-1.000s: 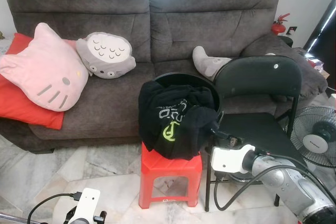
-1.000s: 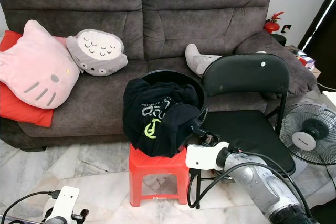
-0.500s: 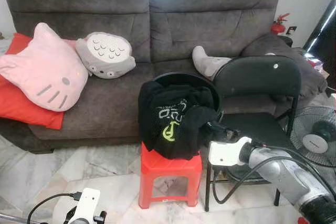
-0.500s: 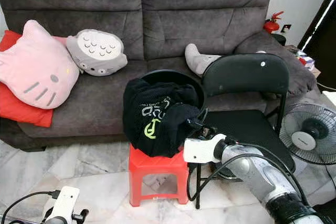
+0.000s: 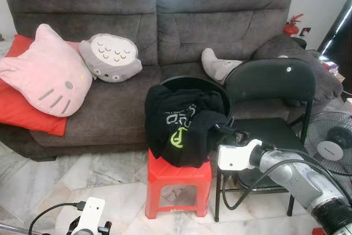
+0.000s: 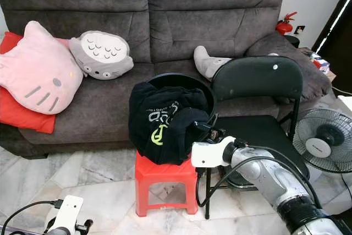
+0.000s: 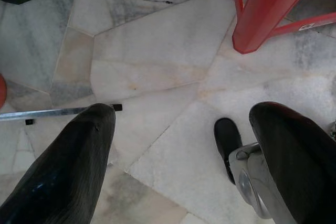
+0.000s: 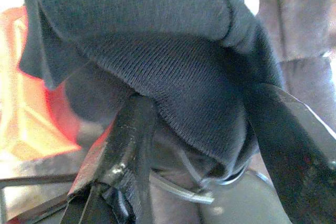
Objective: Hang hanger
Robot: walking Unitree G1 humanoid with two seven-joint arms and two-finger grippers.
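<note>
We can't make out a whole hanger. In the right wrist view a thin grey wire (image 8: 181,190) curves out from under the black garment (image 5: 184,127), prob. part of it, but that's a guess. The garment is heaped over a black basket (image 5: 193,81) on the red stool (image 5: 179,177), just beside the black chair (image 5: 272,81), w/ the grey sofa (image 5: 110,26) behind.

Our right gripper (image 5: 223,131) is pushed into the garment's chair-side edge, fingers (image 8: 128,135) spread w/ a fold of cloth between, not pinched. So the target lies straight ahead of the right claw; the right arm is far nearer. The left gripper (image 7: 181,145) hangs low over the marble floor (image 7: 157,66), fingers apart, holding nothing.
</note>
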